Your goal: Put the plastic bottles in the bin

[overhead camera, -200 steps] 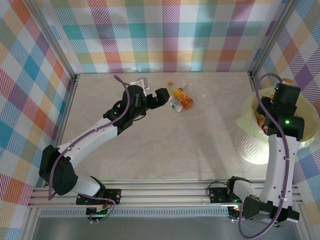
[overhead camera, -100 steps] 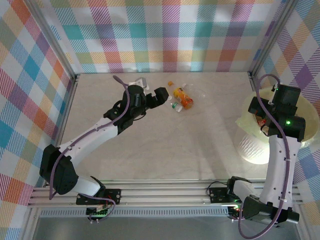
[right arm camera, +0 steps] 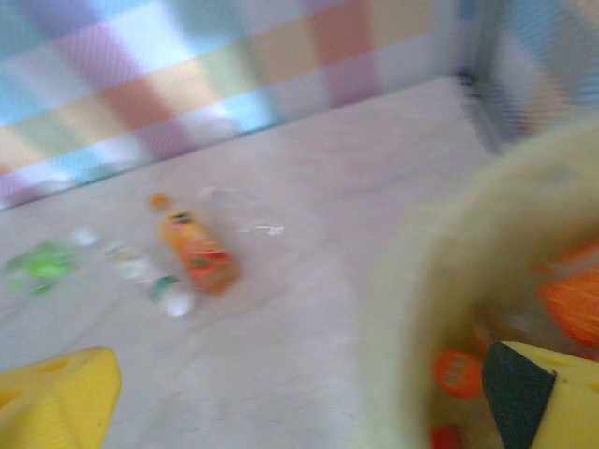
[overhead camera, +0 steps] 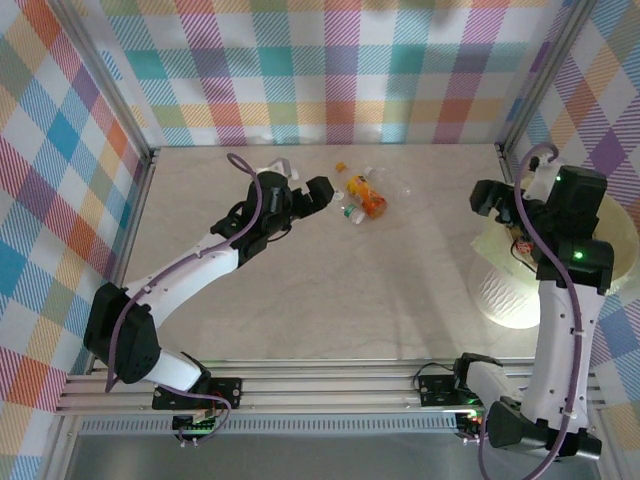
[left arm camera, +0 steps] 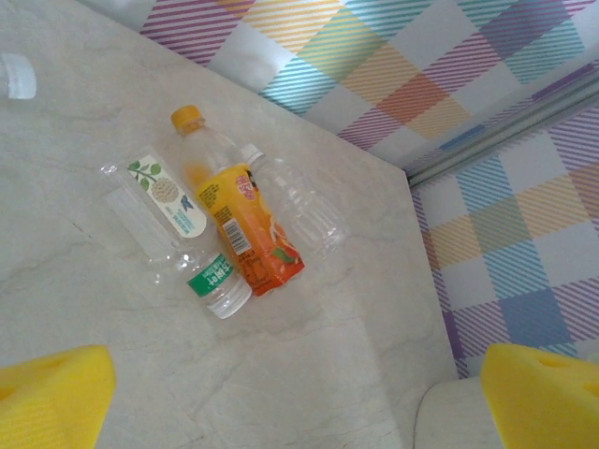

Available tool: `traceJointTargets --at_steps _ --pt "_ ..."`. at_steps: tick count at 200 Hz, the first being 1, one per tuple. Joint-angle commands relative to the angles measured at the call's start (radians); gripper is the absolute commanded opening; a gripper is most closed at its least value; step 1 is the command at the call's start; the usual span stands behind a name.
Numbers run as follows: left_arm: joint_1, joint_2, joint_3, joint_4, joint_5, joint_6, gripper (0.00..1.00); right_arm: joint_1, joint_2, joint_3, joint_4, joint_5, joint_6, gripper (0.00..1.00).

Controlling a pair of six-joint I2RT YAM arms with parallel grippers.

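The pale marbled table [overhead camera: 400,290] lay inside bright plaid walls [overhead camera: 330,70]. My left arm stretched toward the far middle, with my left gripper [overhead camera: 322,192] spread wide just beside three plastic bottles [left arm camera: 225,234] lying together. My right gripper [overhead camera: 487,198], fingers apart and empty, hung by the left rim of the bin [overhead camera: 505,295] at the table's right edge.

four bottles down on the table [left arm camera: 374,355] right now: one orange-labelled bottle [left arm camera: 251,238], one green-banded clear bottle [left arm camera: 176,232], one white-capped clear bottle [left arm camera: 301,210], one green bottle. one bin [overhead camera: 500,292], and the orange shapes [right arm camera: 573,307] inside it are too blurred to count.
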Motion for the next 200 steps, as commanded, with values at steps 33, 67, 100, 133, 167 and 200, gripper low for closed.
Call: traceJointTargets --at_steps 33,67,100,133,167,200 --pt "0.015 -0.005 -0.053 0.035 -0.038 -0.020 1.00 0.285 0.128 -0.026 0.208 -0.140 -0.019 1.00" --pt "0.020 -0.032 -0.093 0.023 -0.103 -0.034 1.00 0.369 0.281 -0.044 0.306 -0.156 -0.022 1.00" --pt "0.022 -0.059 -0.138 0.037 -0.140 -0.047 1.00 0.433 0.484 0.009 0.369 -0.015 -0.055 1.00" --pt "0.023 -0.088 -0.171 0.040 -0.158 -0.041 1.00 0.437 0.719 0.136 0.367 0.218 -0.106 1.00" --pt "0.024 -0.127 -0.190 -0.003 -0.191 -0.034 1.00 0.427 0.953 0.325 0.302 0.309 -0.233 0.98" --pt "0.025 -0.160 -0.213 -0.041 -0.220 -0.044 1.00 0.407 1.106 0.476 0.250 0.328 -0.293 0.94"
